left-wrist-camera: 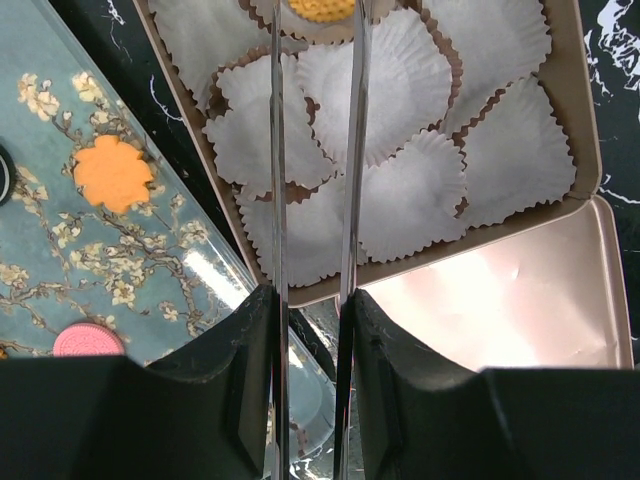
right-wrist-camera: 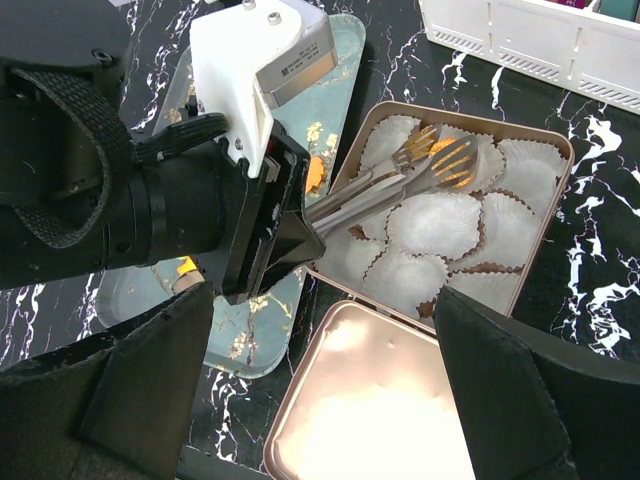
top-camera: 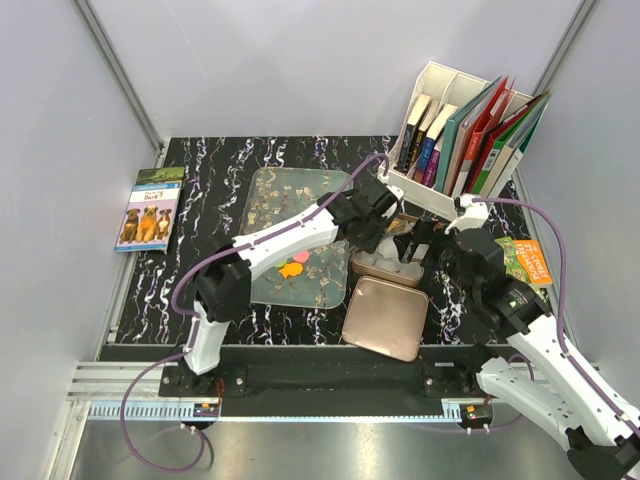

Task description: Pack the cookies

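Black marble table [top-camera: 205, 180]. Left gripper [right-wrist-camera: 299, 238] pinched on metal tongs holding orange cookie [left-wrist-camera: 320, 8] over tin [left-wrist-camera: 587, 150]; other cookies [left-wrist-camera: 112, 172] on tray [left-wrist-camera: 60, 270]. Right gripper [right-wrist-camera: 320, 400] wide, empty. We judge them light, brittle: grip flat faces gently.

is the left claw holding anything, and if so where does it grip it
The left claw is shut on metal tongs, squeezing both arms toward their handle end. The tong tips pinch an orange cookie above the tin.

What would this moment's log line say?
left gripper: shut on metal tongs | tongs: gripping orange round cookie among white paper cups in gold tin | right gripper: open, empty
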`<state>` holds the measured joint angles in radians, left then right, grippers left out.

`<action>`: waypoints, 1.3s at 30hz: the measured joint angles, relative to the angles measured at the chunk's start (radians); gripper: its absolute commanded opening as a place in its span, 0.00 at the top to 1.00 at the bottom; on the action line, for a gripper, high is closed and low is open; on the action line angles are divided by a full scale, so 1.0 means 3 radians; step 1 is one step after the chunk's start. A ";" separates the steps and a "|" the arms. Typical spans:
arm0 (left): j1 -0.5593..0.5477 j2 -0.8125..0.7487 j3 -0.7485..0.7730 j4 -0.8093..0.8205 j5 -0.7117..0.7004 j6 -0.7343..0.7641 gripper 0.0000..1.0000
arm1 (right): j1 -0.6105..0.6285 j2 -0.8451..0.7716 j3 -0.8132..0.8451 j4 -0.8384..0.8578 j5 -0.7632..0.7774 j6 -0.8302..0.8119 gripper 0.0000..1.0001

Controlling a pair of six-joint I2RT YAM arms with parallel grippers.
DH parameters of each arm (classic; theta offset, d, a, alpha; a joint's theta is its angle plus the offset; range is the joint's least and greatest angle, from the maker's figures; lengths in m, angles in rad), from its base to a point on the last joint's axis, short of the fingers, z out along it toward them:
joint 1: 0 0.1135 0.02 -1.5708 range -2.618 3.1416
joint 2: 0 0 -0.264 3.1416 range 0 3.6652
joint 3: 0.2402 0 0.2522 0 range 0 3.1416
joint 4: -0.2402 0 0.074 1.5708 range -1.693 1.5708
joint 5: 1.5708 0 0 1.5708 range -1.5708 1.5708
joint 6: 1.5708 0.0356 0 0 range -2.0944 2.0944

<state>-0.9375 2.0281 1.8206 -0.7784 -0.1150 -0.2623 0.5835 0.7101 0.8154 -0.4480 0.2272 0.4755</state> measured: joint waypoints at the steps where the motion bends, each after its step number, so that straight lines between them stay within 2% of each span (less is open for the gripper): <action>1: 0.0000 -0.0003 -0.0001 0.0006 0.0000 -0.0003 0.89 | 0.0000 -0.0001 0.0000 0.0000 0.0001 0.0001 0.00; 2: 0.0000 -0.0005 -0.0005 0.0014 0.0000 -0.0003 0.86 | 0.0000 -0.0001 0.0000 0.0001 0.0000 0.0001 0.00; 3: 0.0000 -0.0008 -0.0013 0.0019 -0.0001 -0.0003 0.75 | 0.0000 -0.0001 0.0000 0.0000 0.0000 0.0000 0.00; 4: 0.0000 -0.0011 -0.0018 0.0022 -0.0003 -0.0003 0.71 | 0.0000 -0.0001 0.0000 0.0000 0.0000 0.0001 0.00; 7: 0.0000 -0.0014 -0.0039 0.0036 -0.0005 -0.0004 0.62 | 0.0000 -0.0001 0.0000 0.0000 0.0000 0.0001 0.00; 12: 0.0000 -0.0051 -0.0056 0.0041 -0.0032 -0.0027 0.53 | 0.0000 -0.0001 -0.0001 0.0000 0.0000 0.0003 0.00; 18: 0.0000 -0.0248 -0.0056 0.0039 -0.0130 -0.0034 0.49 | 0.0000 -0.0003 -0.0001 0.0001 -0.0004 0.0015 0.00; 29: -0.0001 -0.0702 -0.0114 0.0037 -0.0450 -0.0037 0.48 | 0.0000 -0.0041 -0.0001 0.0001 -0.0010 0.0064 0.00; 34: 0.0111 -0.1156 -0.0605 0.0052 -0.0631 -0.0122 0.48 | 0.0000 -0.0051 -0.0001 0.0001 -0.0011 0.0065 0.00; 39: 0.0587 -0.1445 -0.1241 0.0070 -0.0645 -0.0313 0.48 | 0.0000 -0.0051 -0.0003 0.0003 -0.0015 0.0064 0.00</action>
<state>-0.7612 1.5948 1.4483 -0.7574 -0.3084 -0.3561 0.5835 0.6949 0.8146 -0.4473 0.2226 0.4946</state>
